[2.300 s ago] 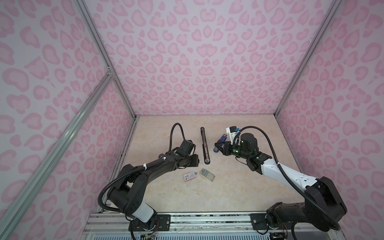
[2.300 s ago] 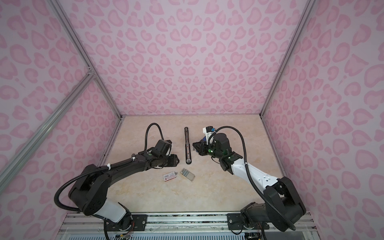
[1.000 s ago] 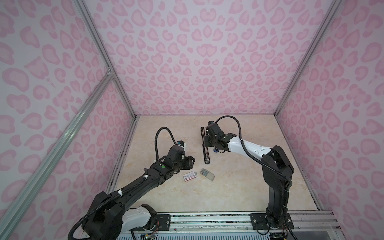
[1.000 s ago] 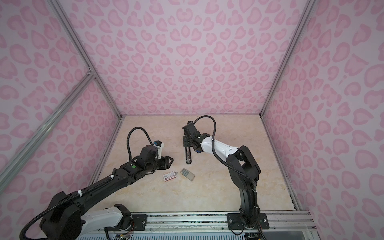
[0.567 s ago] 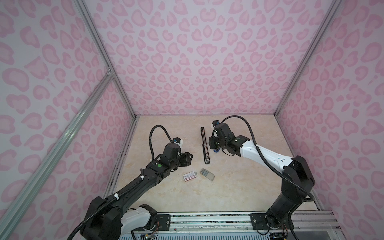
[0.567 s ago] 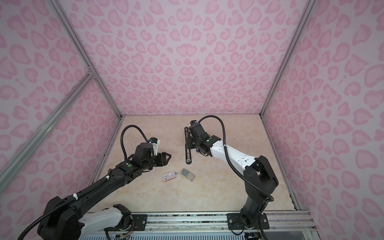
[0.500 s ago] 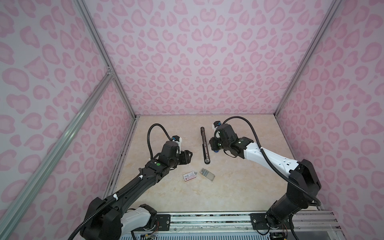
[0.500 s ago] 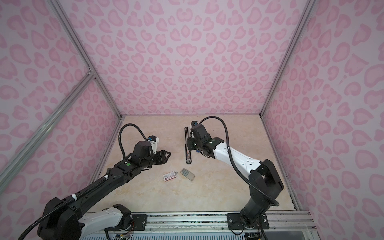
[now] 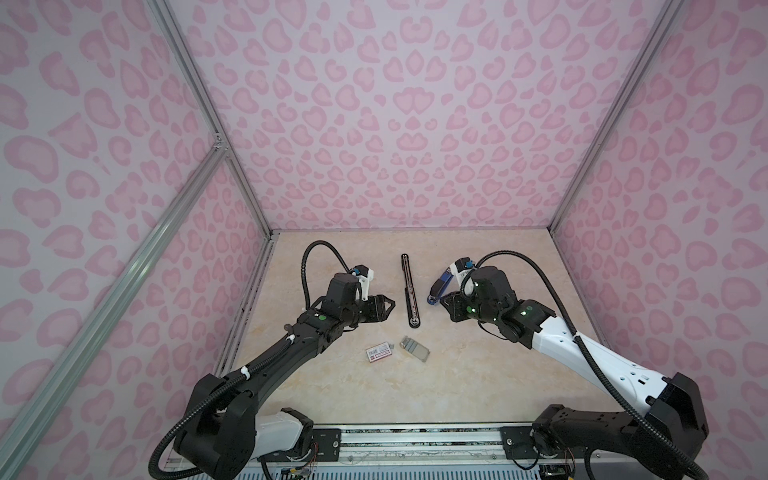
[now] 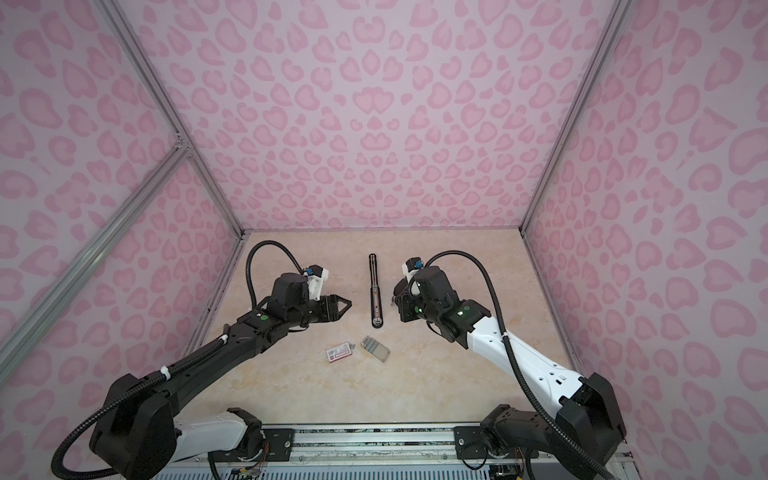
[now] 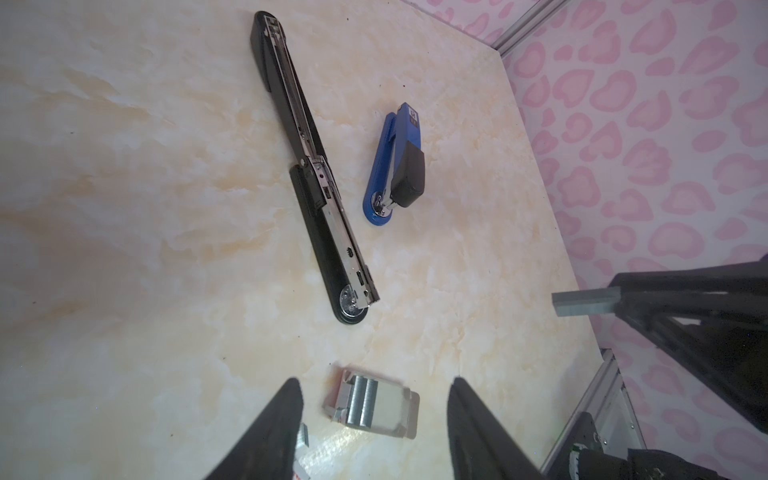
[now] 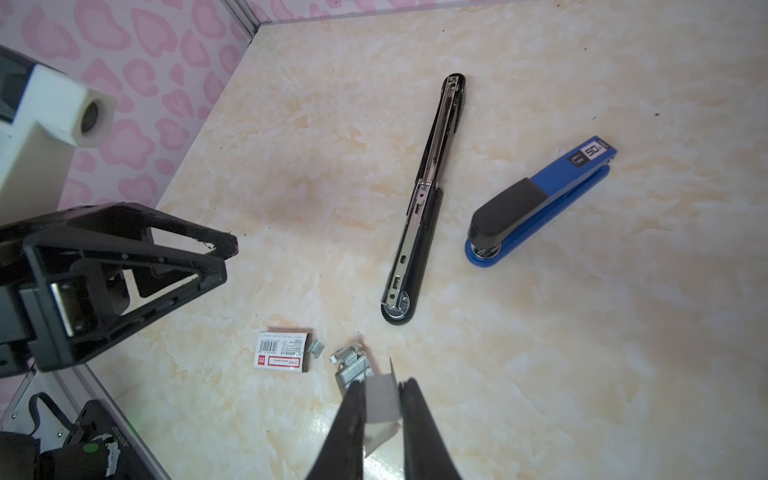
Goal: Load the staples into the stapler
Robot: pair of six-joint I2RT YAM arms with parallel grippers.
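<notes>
Right wrist: staples (image 12: 382, 395) in jaws; hidden from top.

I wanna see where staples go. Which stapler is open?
The black stapler: it lies folded out flat, its silver track showing. The blue stapler beside it is shut.

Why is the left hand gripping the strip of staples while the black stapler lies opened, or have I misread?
Misread: the right hand grips the strip of staples, as the right wrist view shows. The left hand is open and empty. The black stapler does lie opened.
</notes>
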